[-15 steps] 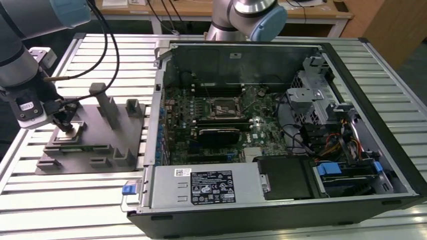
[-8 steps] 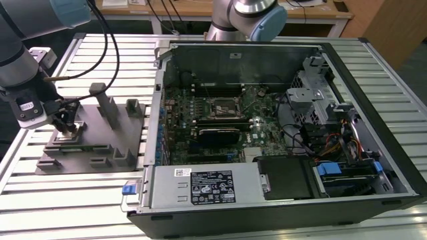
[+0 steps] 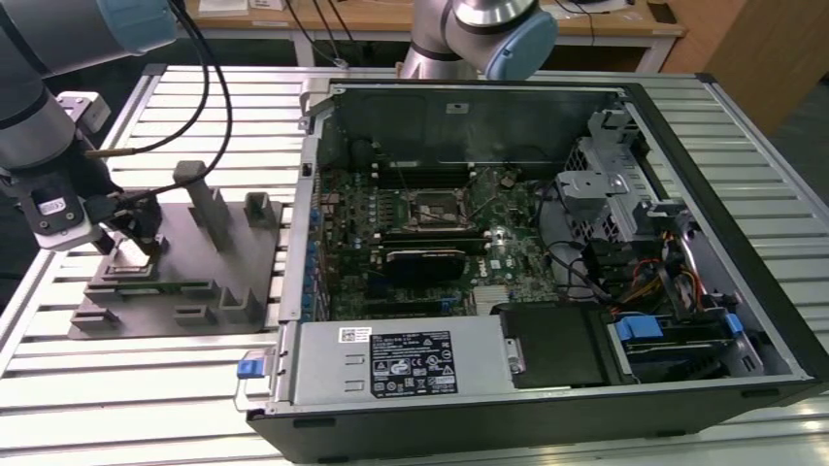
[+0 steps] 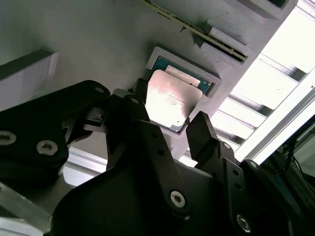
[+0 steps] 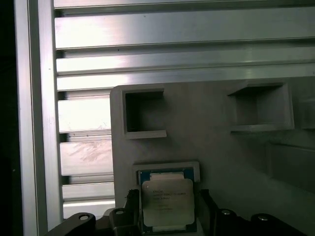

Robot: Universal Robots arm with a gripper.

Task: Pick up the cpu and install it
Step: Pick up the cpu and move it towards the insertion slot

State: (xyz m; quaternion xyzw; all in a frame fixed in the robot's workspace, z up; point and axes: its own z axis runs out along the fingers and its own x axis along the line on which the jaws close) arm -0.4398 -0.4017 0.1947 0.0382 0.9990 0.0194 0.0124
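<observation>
At the exterior view's left, the grey arm (image 3: 33,126) reaches down over a grey fixture plate (image 3: 143,313) that lies on the slatted aluminium table (image 3: 130,388), and the gripper (image 3: 131,250) hangs low over the plate's left part, just beside 2 upright posts (image 3: 205,199). In both wrist views the cpu (image 4: 170,96) (image 5: 167,199) lies flat, silver top up, in a shallow framed recess of the fixture plate (image 4: 98,39) (image 5: 211,147), with its green rim showing along the edges. The gripper (image 4: 170,109) (image 5: 167,194) is spread around it: 1 dark finger (image 5: 132,204) stands on each side of the recess, the pair wider than the chip and not closed on it, and the first wrist view shows the recess wall between the chip and a finger. In that same view, 2 square pockets (image 5: 142,115) sit further along the plate, with the table's slats (image 5: 83,118) beyond its edge. To the exterior view's right of the plate, well apart from the gripper, an opened computer case (image 3: 674,126) lies on its side with the motherboard (image 3: 441,248) exposed; the black-framed socket (image 3: 434,206) sits near the board's middle. A silver power supply box (image 3: 388,359) fills the left part of the case's near edge, and a 2nd arm's base (image 3: 480,34) stands behind the case.
</observation>
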